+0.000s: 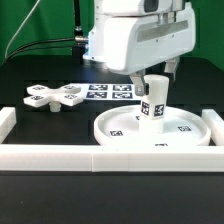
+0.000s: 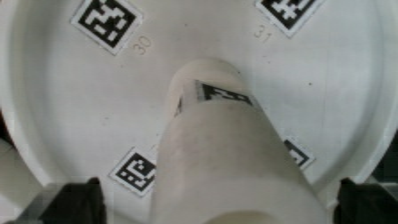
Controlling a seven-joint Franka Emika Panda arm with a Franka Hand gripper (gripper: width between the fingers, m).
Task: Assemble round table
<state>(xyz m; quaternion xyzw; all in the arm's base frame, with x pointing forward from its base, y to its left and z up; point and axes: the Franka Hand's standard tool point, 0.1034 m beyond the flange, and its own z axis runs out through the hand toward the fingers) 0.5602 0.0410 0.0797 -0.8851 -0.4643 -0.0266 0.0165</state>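
- White plastic everywhere: the rimmed disc top (image 1: 155, 132) lies flat on the black table (image 1: 40, 70), against the border rail (image 1: 100, 155).
- The cylinder leg (image 1: 153, 100) stands upright at its centre.
- The gripper (image 2: 210, 196) hangs over the leg, jaws spread wide, gripping nothing.
- The cross-shaped base (image 1: 57, 97) lies apart, beside the marker board (image 1: 108, 92).

No readable text but small numbers on the disc top; otherwise only square tags on the disc top (image 1: 120, 127), leg, base and marker board.

Black bench (image 1: 40, 70) under even light. White border rail (image 1: 60, 155) runs along the near edge. Dark cables (image 1: 40, 42) trail behind; backdrop green, blurred.
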